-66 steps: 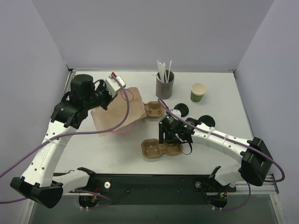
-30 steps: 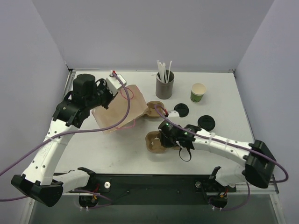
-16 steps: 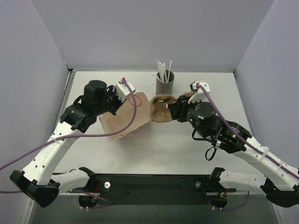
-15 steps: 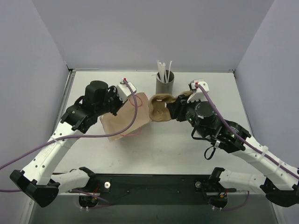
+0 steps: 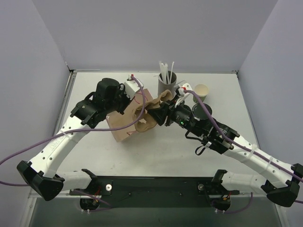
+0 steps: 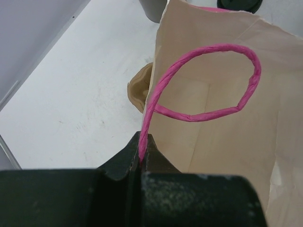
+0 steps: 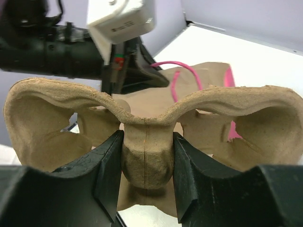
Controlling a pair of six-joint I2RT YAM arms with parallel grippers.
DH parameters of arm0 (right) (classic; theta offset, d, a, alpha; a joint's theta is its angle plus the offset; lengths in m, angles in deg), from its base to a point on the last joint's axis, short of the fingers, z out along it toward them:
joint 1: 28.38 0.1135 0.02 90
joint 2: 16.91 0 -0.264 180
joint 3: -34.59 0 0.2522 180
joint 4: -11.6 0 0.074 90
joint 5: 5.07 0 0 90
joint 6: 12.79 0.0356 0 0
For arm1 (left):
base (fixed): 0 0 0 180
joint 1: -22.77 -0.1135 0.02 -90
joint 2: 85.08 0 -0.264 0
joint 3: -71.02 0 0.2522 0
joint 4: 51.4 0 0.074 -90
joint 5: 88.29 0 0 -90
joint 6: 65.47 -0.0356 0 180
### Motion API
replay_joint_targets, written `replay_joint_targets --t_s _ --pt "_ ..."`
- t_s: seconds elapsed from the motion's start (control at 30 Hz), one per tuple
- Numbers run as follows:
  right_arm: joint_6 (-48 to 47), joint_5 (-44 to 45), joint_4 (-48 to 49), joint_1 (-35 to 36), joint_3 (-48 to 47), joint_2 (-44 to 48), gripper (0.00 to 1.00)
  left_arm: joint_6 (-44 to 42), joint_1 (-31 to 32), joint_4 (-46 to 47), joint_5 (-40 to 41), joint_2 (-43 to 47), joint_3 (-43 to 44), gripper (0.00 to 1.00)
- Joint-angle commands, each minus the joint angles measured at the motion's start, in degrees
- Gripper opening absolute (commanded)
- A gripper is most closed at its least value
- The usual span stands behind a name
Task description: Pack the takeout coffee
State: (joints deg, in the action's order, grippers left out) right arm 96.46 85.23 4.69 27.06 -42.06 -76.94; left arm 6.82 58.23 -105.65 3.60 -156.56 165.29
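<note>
My left gripper (image 6: 142, 147) is clenched on the pink handle (image 6: 163, 81), right gripper (image 7: 147, 163) grasping the cup carrier (image 7: 265, 124); its wide ends could snag the bag (image 6: 222, 142) rim.

From the left wrist I see the bag (image 6: 222, 142) run off the right and bottom edges, and it hides all but a brown corner of the carrier (image 6: 137, 90). The top edge cuts off a grey holder (image 6: 152, 8) and a dark round thing, probably a lid (image 6: 239, 4). On the right wrist the carrier blocks most of the bag. From above, my right arm (image 5: 236, 142) partly covers the cup (image 5: 202, 89).
</note>
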Motion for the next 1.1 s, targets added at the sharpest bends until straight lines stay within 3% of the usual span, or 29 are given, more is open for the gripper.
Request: replay_joint_targets --t_s 0.0,0.4,0.57,0.87,1.07 --pt "0.0 -9.76 11.41 -0.24 0.67 2.72 0.33 2.42 -0.57 -0.2 -1.88 -0.76 4.04 0.0" --pt "7.11 -27.09 21.0 -2.87 -0.04 1.15 0.33 5.15 -7.25 -0.38 -22.36 -3.13 8.96 0.0" --pt "20.7 -37.11 33.62 -9.11 1.28 -2.28 0.33 4.53 -7.25 2.69 -27.46 -1.56 6.25 0.0" --pt "37.79 -43.18 50.96 -12.46 3.82 -9.22 0.33 5.15 -7.34 4.36 -25.89 -0.32 4.57 0.0" --pt "36.4 -42.92 45.99 -12.46 8.57 -7.65 0.33 6.37 -7.6 4.37 -23.43 -0.85 6.24 0.0"
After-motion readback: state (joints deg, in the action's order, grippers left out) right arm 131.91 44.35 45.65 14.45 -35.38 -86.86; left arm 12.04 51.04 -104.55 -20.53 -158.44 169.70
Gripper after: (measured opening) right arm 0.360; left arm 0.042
